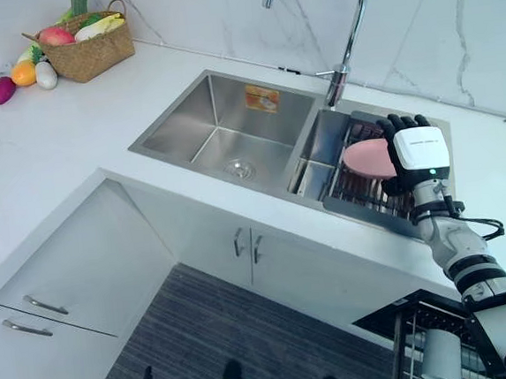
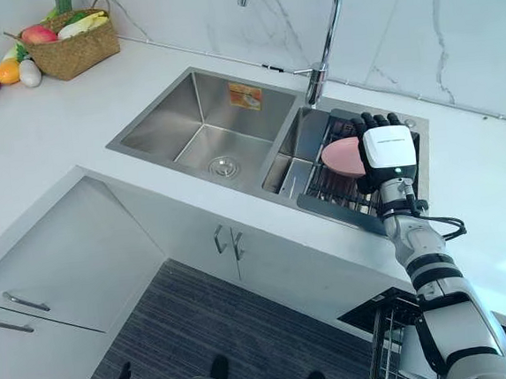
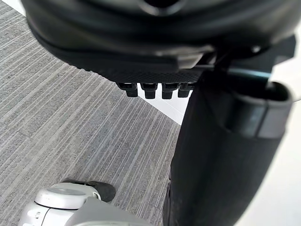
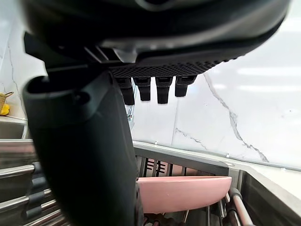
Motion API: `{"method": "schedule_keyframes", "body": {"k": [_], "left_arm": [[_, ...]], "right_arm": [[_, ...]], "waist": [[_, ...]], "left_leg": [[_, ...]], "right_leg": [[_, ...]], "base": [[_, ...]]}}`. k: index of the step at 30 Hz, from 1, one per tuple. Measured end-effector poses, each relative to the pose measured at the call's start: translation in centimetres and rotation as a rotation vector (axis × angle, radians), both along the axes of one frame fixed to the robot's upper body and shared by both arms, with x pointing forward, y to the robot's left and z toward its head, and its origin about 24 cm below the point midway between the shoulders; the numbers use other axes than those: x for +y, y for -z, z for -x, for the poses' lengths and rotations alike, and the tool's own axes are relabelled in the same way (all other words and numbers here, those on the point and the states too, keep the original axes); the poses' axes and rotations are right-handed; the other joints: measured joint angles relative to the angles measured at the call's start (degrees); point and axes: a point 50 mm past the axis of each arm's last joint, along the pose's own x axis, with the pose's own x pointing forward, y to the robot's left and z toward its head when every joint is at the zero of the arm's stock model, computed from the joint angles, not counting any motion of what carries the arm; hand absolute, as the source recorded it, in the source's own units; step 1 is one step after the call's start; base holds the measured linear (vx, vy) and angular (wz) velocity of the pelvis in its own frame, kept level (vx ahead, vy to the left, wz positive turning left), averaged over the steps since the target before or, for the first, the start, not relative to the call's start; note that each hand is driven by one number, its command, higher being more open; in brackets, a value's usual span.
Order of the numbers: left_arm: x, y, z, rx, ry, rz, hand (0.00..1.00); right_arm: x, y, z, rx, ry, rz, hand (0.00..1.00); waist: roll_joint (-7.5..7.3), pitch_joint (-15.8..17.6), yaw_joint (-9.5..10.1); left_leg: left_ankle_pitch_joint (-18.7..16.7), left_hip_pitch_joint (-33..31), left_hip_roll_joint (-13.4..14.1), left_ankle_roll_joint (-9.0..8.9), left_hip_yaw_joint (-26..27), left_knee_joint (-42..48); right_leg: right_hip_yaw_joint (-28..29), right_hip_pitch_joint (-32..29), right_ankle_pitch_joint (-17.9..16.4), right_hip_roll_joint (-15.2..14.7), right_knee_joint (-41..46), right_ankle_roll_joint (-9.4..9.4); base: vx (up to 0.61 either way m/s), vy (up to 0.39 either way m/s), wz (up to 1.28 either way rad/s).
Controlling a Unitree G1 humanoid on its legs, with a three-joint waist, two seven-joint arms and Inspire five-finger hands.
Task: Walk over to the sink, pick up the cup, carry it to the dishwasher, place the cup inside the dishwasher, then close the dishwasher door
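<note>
At the right basin of the sink [image 1: 195,115]: pink dish sits in a dark wire drying rack [image 1: 360,196] set into that basin, just below the base of the tall curved faucet [image 1: 347,44].

Right hand [image 1: 420,153] hovers directly over the rack, its white back facing up, with the dish just beside it toward the middle of the sink. In the right wrist view the fingers [image 4: 162,89] are straight and clear of the dish, with marble wall showing between them and the dish's rim. The thumb [image 4: 84,155] hangs down in front of one end of the dish; contact can't be judged there. Hand reads as open, gripping nothing.

Left basin bare steel, with a round drain and a small sticker on its back wall.

Left hand [image 3: 141,52] seen in its own wrist view, low over the grey striped floor [image 3: 70,117], fingers relaxed, holding nothing.

White counter [image 1: 54,145] wraps the corner. At its far left end is a woven basket [image 1: 90,53] of fruit and vegetables, with a few loose pieces beside it.

Below the sink: white cabinet doors [image 1: 244,243] with metal handles. Lower right, by the right arm, is the wire rack of the dishwasher [image 1: 408,335].
</note>
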Motion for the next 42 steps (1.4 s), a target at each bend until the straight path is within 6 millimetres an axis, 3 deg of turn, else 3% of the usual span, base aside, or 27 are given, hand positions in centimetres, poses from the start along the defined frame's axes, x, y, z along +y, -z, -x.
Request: {"method": "schedule_keyframes", "body": {"k": [7,11,14,19,28,42], "left_arm": [[-0.1,0.0,0.0,-0.002,0.003,-0.001,1.0],[0.0,-0.1,0.0,-0.01,-0.008,0.002,1.0],[0.0,-0.1,0.1,-0.009,-0.02,0.005,1.0],[0.4,-0.4,0.8,-0.013,-0.069,-0.004,1.0],[0.3,-0.3,0.8,0.001,-0.072,0.002,1.0],[0.4,-0.2,0.2,0.002,-0.068,0.0,1.0]], "right_arm": [[0.0,0.0,0.0,-0.003,0.018,0.021,1.0],[-0.3,-0.3,0.0,0.022,0.056,-0.094,1.0],[-0.4,-1.0,1.1,-0.027,0.057,-0.179,1.0],[-0.4,-1.9,3.0,-0.076,0.036,-0.222,1.0],[-0.4,0.6,4.4,0.064,0.004,-0.232,1.0],[-0.1,1.0,3.7,0.102,-0.032,-0.238,1.0]], "waist": [[-0.07,0.0,0.09],[-0.16,0.0,-0.18],[-0.28,-0.1,-0.57],[-1.22,-0.7,-2.79],[-1.38,-1.4,-3.77],[-1.44,-1.8,-2.96]], "left_leg": [[0.1,-0.1,-0.1,0.08,-0.1,0.0],[0.1,0.0,-0.1,0.09,-0.1,0.0],[0.1,0.0,0.0,0.09,-0.1,0.0],[0.0,0.4,0.2,0.05,0.7,0.0],[-0.6,0.9,0.5,-0.14,3.4,-0.3],[-0.6,0.8,0.2,0.11,2.9,0.0]], "right_leg": [[-0.1,0.0,0.0,-0.1,0.0,0.06],[-0.1,0.0,0.1,-0.1,0.0,0.08],[-0.1,0.0,0.1,-0.1,0.0,0.09],[0.7,0.0,0.1,-0.1,0.0,0.11],[3.3,-0.8,0.1,0.2,0.0,0.18],[2.6,-0.5,0.3,0.0,0.0,-0.04]], "base": [[0.0,0.0,0.0],[0.0,0.0,0.0],[0.0,0.0,0.0],[0.0,0.0,-0.08],[-0.03,0.009,-0.15],[0.01,0.006,0.01]]}}
